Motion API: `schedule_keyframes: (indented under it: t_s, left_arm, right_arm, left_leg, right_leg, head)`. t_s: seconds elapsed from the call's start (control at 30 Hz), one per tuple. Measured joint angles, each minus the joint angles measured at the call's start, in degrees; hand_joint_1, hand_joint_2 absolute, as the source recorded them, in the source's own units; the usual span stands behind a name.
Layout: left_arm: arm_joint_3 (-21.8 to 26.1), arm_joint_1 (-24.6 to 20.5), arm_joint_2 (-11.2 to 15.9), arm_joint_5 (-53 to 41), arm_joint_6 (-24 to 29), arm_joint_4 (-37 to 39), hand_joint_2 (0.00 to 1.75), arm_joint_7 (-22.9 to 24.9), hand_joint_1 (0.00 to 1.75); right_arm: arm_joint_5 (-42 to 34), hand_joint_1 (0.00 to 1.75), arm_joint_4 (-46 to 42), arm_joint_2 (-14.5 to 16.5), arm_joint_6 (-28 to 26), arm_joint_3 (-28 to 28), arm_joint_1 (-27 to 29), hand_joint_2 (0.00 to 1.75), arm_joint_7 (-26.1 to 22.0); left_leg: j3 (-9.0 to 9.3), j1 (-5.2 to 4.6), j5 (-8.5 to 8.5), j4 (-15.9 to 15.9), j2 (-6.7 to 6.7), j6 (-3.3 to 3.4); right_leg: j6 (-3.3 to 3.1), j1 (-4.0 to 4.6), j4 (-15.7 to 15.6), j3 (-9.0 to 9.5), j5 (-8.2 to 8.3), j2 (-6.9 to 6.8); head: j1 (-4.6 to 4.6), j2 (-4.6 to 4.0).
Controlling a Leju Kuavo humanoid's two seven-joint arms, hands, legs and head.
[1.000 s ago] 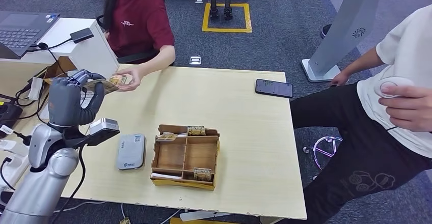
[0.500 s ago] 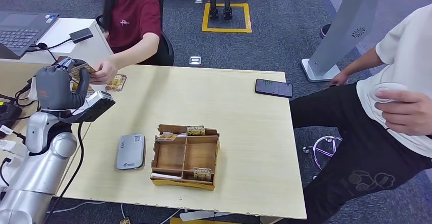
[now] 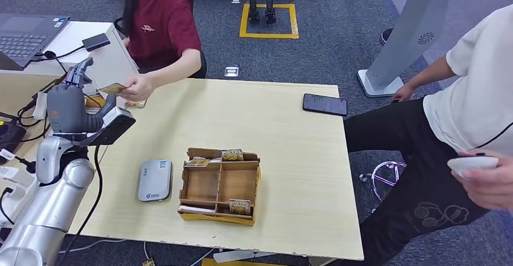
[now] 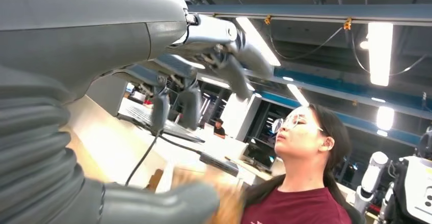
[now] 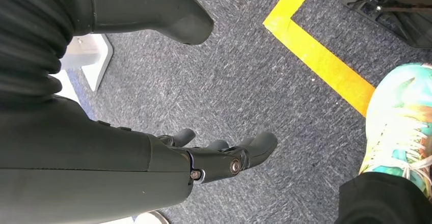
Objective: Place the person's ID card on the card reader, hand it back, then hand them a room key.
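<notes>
At the table's (image 3: 284, 115) far left corner in the head view, the left robot hand (image 3: 69, 106) is raised with fingers apart, holding nothing; beside it the seated person's hand (image 3: 138, 88) pinches the ID card (image 3: 112, 88). The card reader (image 3: 155, 180) lies beside the wooden tray (image 3: 220, 186). The left wrist view shows spread fingers (image 4: 189, 102). The right wrist view shows the right robot hand (image 5: 224, 155) over carpet, fingers loosely apart, empty.

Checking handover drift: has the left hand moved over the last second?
Yes. The grey left hand has shifted left, away from the grey card reader, toward the table's left edge, fingers now open.
</notes>
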Motion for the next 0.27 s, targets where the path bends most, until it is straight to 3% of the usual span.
schedule_keyframes:
  t_s: [0.27]
  left_arm:
    - [6.4, 0.0, 0.1, 6.1, 6.3, 5.6, 1.75, -1.2, 0.00]
  right_arm:
    - [-0.3, 0.00, 0.0, 0.0, -0.4, 0.0, 0.3, 1.75, 0.2]
  left_leg:
    - [-0.02, 0.01, 0.00, 0.0, 0.01, 0.00]
  right_leg:
    - [0.00, 0.01, 0.0, -0.01, 0.00, 0.01]
  head:
    - [0.00, 0.00]
